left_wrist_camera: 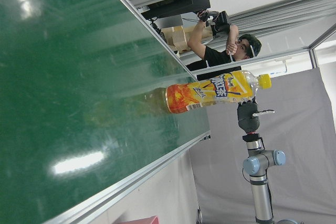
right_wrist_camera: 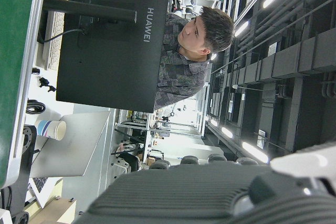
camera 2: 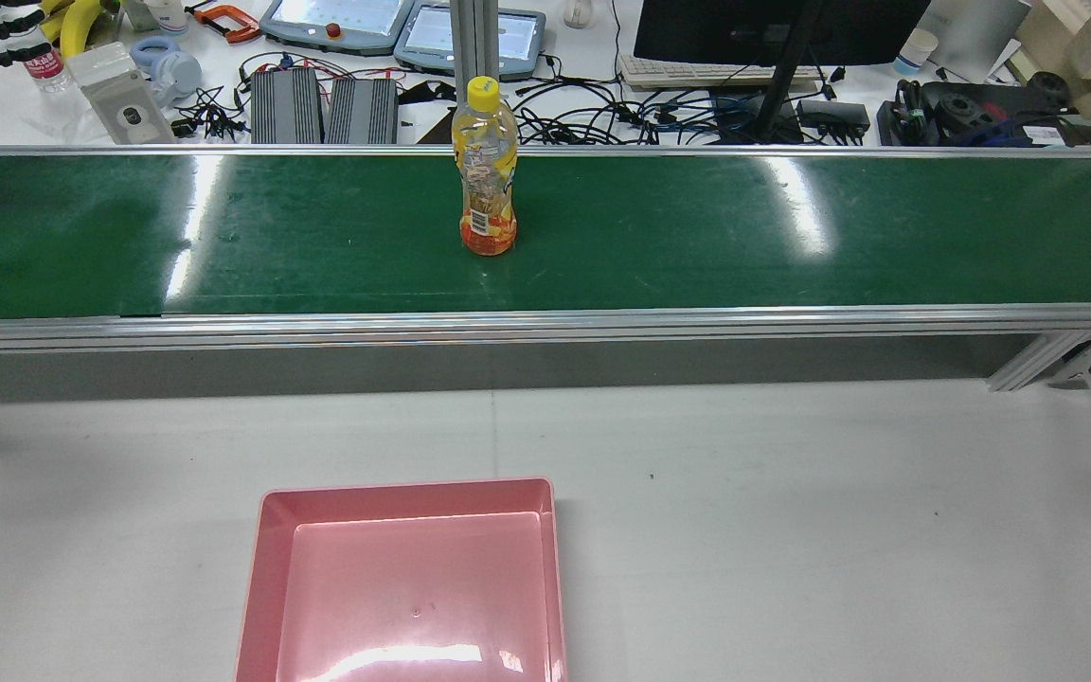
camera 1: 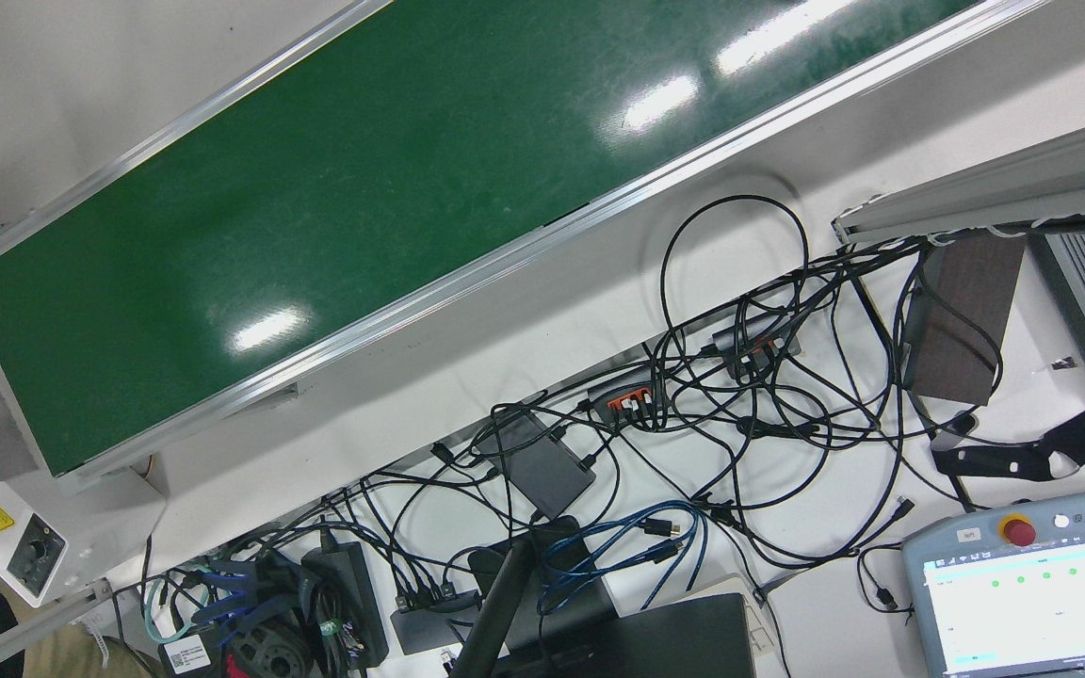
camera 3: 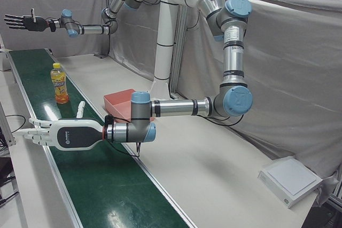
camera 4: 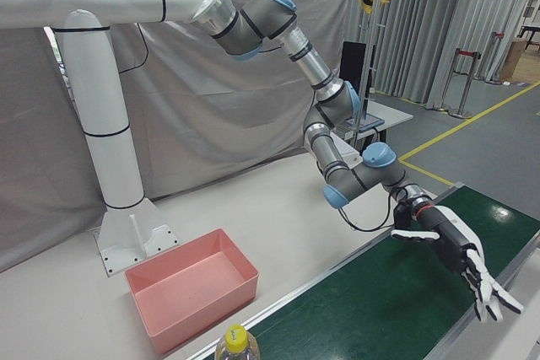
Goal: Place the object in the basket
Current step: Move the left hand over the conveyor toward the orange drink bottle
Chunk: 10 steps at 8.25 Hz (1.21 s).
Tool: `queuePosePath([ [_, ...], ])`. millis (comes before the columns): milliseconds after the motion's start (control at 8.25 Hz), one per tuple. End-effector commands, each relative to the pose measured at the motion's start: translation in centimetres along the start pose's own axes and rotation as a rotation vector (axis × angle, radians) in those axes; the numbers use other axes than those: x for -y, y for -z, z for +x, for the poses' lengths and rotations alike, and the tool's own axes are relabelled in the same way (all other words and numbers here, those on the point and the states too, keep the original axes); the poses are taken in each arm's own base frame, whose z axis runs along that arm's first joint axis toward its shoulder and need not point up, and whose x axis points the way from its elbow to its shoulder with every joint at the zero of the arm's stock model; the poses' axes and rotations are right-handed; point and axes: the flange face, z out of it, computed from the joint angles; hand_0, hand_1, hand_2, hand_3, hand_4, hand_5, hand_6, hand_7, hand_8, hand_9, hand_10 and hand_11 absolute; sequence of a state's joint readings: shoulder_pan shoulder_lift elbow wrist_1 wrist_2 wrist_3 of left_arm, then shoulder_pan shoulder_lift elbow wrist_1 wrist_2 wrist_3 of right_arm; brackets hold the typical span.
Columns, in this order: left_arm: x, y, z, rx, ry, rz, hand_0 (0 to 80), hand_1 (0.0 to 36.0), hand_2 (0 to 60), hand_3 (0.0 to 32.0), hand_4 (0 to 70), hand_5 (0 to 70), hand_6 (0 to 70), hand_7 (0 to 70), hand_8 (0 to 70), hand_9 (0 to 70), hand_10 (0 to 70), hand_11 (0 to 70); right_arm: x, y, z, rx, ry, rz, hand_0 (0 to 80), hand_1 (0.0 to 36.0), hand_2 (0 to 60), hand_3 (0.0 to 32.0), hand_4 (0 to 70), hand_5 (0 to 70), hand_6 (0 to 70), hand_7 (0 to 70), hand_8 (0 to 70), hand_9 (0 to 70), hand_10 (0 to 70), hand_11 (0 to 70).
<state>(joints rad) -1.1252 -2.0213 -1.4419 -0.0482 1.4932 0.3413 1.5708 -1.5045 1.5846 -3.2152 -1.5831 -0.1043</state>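
Bottle [camera 2: 486,170]: stands upright on the green belt [camera 2: 792,237], about mid-width of the belt. Yellow cap up, base down, so the long axis is vertical. Nothing touches it.

Basket [camera 2: 266,587]: pink, nothing in it. It sits on the tabletop [camera 2: 839,521] on the robot's side of the belt, a little to the left of the bottle in the rear view.

Left robot hand [camera 3: 56,134]: white, fingers spread wide, holds nothing. It hangs low over the belt at about bottle height, and its fingers reach across toward the operators' edge. The bottle lies off to its side, further along the belt, well apart. The left hand view has the bottle near the middle of the picture, so the palm side appears to face it.

Right robot hand [camera 3: 24,22]: black, fingers also spread, holds nothing. It is high above the far end of the belt, beyond the bottle as seen from the left robot hand.

Judgement: the bottle stands between the two hands along the belt line. The left is the better placed, being level with the bottle body. A sideways travel along the belt would bring the palm to the upright bottle for a wrap around its middle, across the vertical axis. Tall and narrow-based, so a push before the fingers close could topple it
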Motion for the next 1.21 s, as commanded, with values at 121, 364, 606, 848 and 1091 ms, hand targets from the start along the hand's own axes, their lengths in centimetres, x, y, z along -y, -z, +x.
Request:
queuePosePath([
  [121, -4.4, -3.3, -4.2, 0.053, 0.035, -0.054, 47.0, 6.2, 0.0, 0.0, 15.2, 19.8, 0.0, 0.0, 6.4, 10.6, 9.8, 15.0, 0.0, 0.0, 0.0, 0.0, 0.0, 0.0, 0.0, 0.0, 0.0, 0.0, 0.0, 0.0, 0.0, 0.0, 0.0, 0.0, 0.0, 0.0],
  [364, -6.4, -4.6, -6.5, 0.081, 0.052, -0.078, 47.1, 6.4, 0.0, 0.0, 15.5, 19.7, 0.0, 0.0, 6.2, 10.8, 10.3, 15.7, 0.0, 0.0, 0.0, 0.0, 0.0, 0.0, 0.0, 0.0, 0.0, 0.0, 0.0, 0.0, 0.0, 0.0, 0.0, 0.0, 0.0, 0.0],
  [606, -8.0, -5.7, -6.3, 0.073, 0.054, -0.101, 47.1, 6.3, 0.0, 0.0, 16.4, 20.3, 0.0, 0.0, 6.7, 11.6, 10.4, 16.0, -0.1, -0.1, 0.0, 0.0, 0.0, -0.001, 0.0, 0.0, 0.0, 0.0, 0.0, 0.0, 0.0, 0.0, 0.0, 0.0, 0.0, 0.0],
  [848, -9.8, -6.3, -9.0, 0.108, 0.075, -0.121, 47.2, 6.1, 0.0, 0.0, 16.3, 20.3, 0.0, 0.0, 6.8, 11.5, 10.5, 16.0, -0.1, -0.1, 0.0, 0.0, 0.0, -0.001, 0.0, 0.0, 0.0, 0.0, 0.0, 0.0, 0.0, 0.0, 0.0, 0.0, 0.0, 0.0],
  [1091, -11.3, -7.3, -9.5, 0.114, 0.072, -0.131, 47.2, 6.2, 0.0, 0.0, 16.0, 20.5, 0.0, 0.0, 6.6, 11.3, 10.4, 16.0, 0.0, 0.0, 0.0, 0.0, 0.0, 0.0, 0.0, 0.0, 0.0, 0.0, 0.0, 0.0, 0.0, 0.0, 0.0, 0.0, 0.0, 0.0],
])
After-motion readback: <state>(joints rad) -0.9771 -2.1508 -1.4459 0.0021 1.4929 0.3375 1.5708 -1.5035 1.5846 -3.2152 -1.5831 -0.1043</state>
